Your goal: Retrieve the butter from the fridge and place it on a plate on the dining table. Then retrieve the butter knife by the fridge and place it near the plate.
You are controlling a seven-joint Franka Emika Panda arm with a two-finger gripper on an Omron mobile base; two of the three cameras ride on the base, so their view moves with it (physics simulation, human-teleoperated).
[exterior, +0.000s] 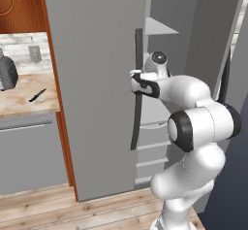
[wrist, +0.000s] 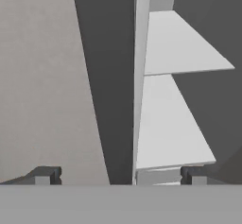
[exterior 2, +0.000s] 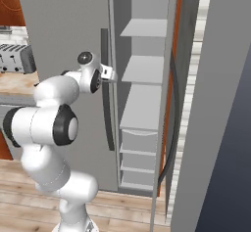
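The fridge (exterior: 97, 78) is grey, with its left door closed and its right door (exterior 2: 215, 104) swung open. Pale shelves (exterior 2: 144, 69) inside look bare from here; the butter is hidden or out of view. My gripper (exterior: 135, 78) is open and empty, level with the upper part of the closed door's dark handle (exterior: 137, 117), right at the door's inner edge. In the hand view its fingertips (wrist: 47, 175) stand wide apart, facing that edge and the shelves (wrist: 165, 124). The butter knife (exterior: 37, 95) lies on the counter left of the fridge. The plate and dining table are out of view.
A marbled counter (exterior: 24, 103) with a dark appliance (exterior: 7, 73) stands left of the fridge, over a grey cabinet front (exterior: 29, 151). A toaster (exterior 2: 14, 58) sits on it. The open door's curved handle (exterior 2: 172, 118) hangs at the right. The floor is pale wood.
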